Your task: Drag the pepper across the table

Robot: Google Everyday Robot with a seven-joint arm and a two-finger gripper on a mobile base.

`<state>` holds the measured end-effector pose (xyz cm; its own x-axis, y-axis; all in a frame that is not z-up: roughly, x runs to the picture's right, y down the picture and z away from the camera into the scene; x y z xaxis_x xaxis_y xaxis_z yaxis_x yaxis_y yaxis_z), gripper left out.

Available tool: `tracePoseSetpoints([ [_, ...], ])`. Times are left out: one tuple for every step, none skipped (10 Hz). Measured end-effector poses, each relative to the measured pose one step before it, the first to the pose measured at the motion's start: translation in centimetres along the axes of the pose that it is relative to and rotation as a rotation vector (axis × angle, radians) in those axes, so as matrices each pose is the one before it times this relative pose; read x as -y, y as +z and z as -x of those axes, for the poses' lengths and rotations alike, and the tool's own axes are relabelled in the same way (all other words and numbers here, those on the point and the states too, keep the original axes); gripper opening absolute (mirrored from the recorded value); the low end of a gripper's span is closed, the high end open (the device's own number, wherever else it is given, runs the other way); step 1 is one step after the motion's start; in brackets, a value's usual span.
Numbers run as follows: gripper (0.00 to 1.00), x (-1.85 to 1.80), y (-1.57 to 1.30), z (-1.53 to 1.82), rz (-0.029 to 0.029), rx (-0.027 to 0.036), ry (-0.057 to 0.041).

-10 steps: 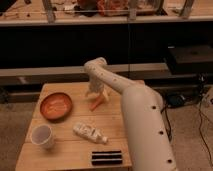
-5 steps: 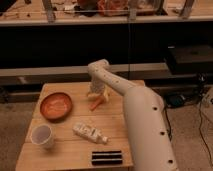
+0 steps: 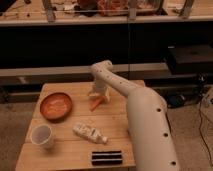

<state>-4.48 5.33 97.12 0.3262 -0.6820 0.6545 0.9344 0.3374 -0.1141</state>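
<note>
— Comparing this with a moment ago, what differs?

— Very little. The gripper (image 3: 99, 93) has crept a touch toward the right edge of the table (image 3: 70, 150), and it still hangs low over the far half of the top, near the middle of the far edge. The pepper (image 3: 96, 103) has stayed where it was.

— Where does the pepper lie now?

— On the planks just on the near side of the gripper, touching or all but touching its tip, tilted with one end toward the near left corner. It sits just right of the round orange-brown plate (image 3: 56, 106), apart from it.

— Is the gripper holding it?

— No; the tip is a pale blur above the pepper.

— And the rest?

— Unmoved. The plate stays by the left edge. The white cup (image 3: 42, 136) stands near the near left corner. The white bottle (image 3: 89, 133) lies on its side toward the near edge, slanted. A dark ridged block (image 3: 106, 157) lies flat at the near edge. The arm (image 3: 145, 125) rises past the right edge, and the dark shelving unit (image 3: 65, 45) runs behind.
</note>
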Motion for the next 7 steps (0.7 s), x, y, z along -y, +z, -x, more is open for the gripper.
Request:
tracePoseSetpoints([
  [0.77, 0.077, 0.039, -0.117, 0.00397, -0.00735, -0.00016],
  [0.69, 0.151, 0.068, -0.022, 0.00386, -0.00483, -0.00209],
  [0.58, 0.182, 0.063, -0.013, 0.00461, -0.00401, -0.00233],
  [0.5, 0.167, 0.025, -0.019, 0.00263, -0.0025, -0.00087],
  [0.39, -0.16, 0.071, -0.053, 0.00859, -0.0002, 0.00224],
  [0.32, -0.314, 0.045, -0.157, 0.00501, 0.0001, 0.00581],
  [0.29, -0.047, 0.051, -0.055, 0.00382, 0.00094, 0.00161],
])
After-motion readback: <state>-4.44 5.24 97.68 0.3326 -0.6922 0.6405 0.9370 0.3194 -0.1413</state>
